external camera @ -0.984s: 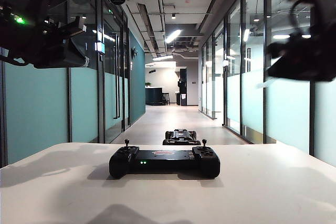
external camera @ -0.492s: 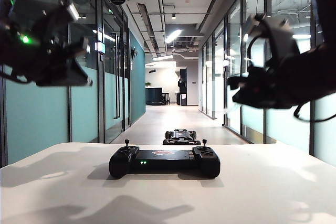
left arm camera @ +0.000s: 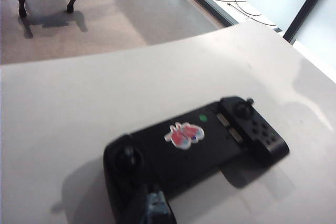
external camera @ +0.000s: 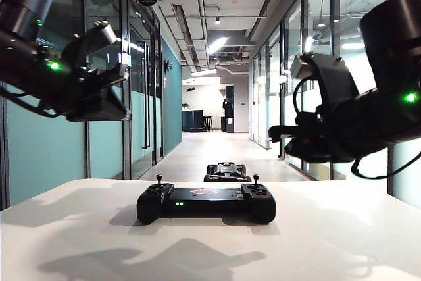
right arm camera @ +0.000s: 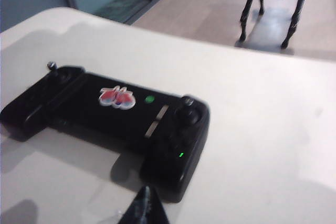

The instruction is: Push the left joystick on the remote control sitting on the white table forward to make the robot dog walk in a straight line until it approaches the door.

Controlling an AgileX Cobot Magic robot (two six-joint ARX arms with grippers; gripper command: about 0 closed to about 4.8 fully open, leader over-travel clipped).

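My left end effector (left arm camera: pixel 152 208) hangs above the remote control's (external camera: pixel 206 203) near left end; it's clenched shut. Right end effector (right arm camera: pixel 143 208) is clenched shut, empty, over the right side. The left joystick (external camera: pixel 158 179) looks thin and springy, so I'd nudge the knob top gently. Controller's light and could skid on the tabletop (external camera: pixel 342 241).

Bulky black arms carry green lights, looping black cables, silver-edged wrist cameras.
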